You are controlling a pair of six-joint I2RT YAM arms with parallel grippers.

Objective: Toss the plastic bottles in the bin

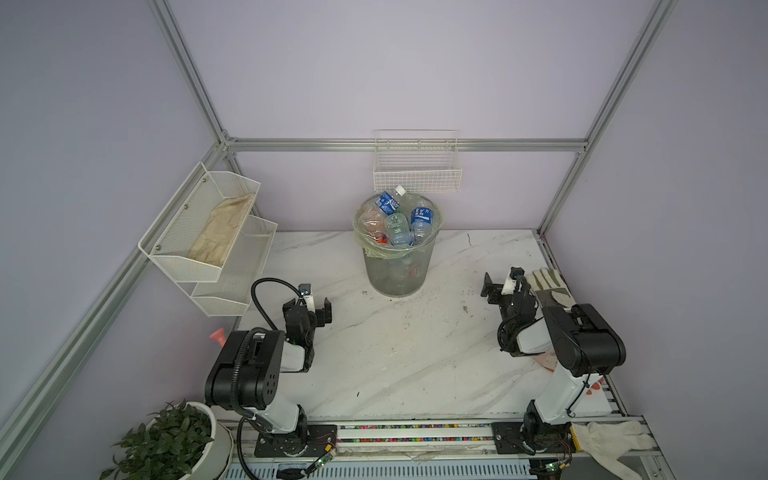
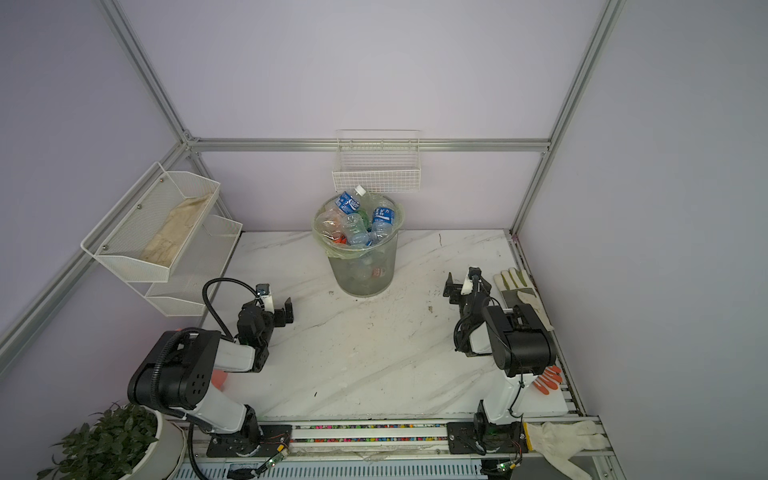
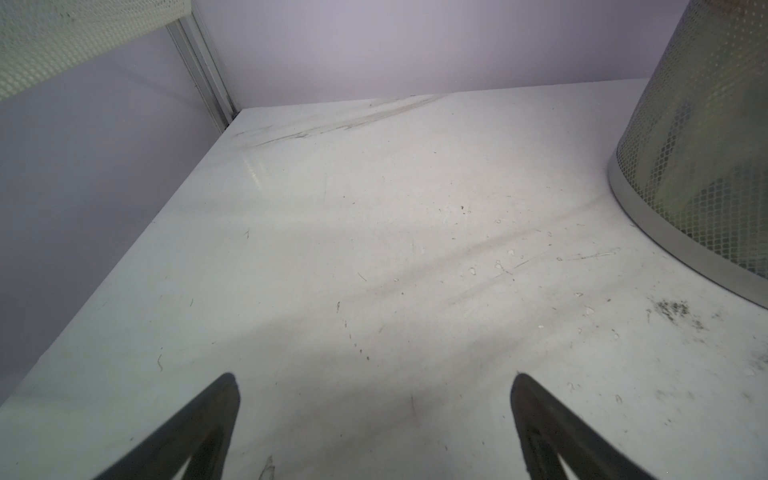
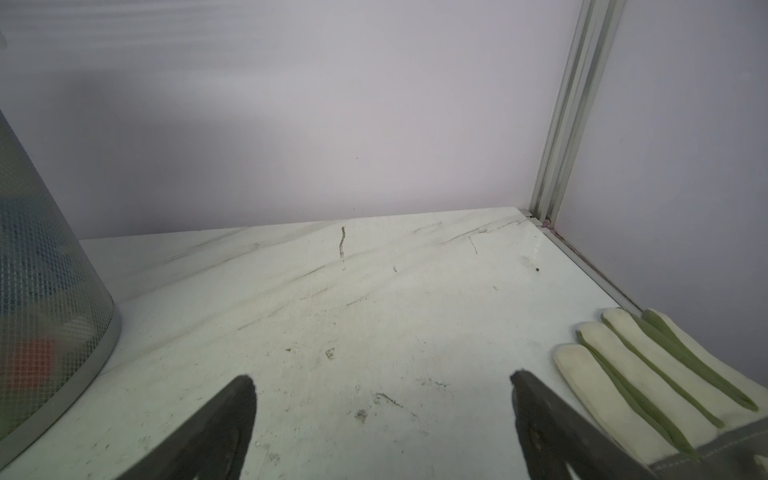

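Observation:
The bin (image 1: 398, 279) (image 2: 360, 279) stands at the back middle of the marble table, lined with a pale green bag. The plastic bottles (image 1: 400, 226) (image 2: 358, 226) are piled in it up to the rim, and one with a white cap sticks out above. Every bottle I see is inside the bin. My left gripper (image 1: 311, 312) (image 2: 271, 311) (image 3: 375, 378) hovers open and empty over bare table, to the front left of the bin (image 3: 698, 166). My right gripper (image 1: 501, 282) (image 2: 461, 283) (image 4: 381, 376) is open and empty to the right of the bin (image 4: 45, 291).
A green-and-white glove (image 1: 546, 282) (image 4: 648, 374) lies just right of the right gripper. A white wire basket (image 1: 415, 168) hangs on the back wall above the bin. A two-tier mesh rack (image 1: 208, 232) juts out on the left. A potted plant (image 1: 174, 436) and a white glove (image 1: 611, 436) sit by the front rail.

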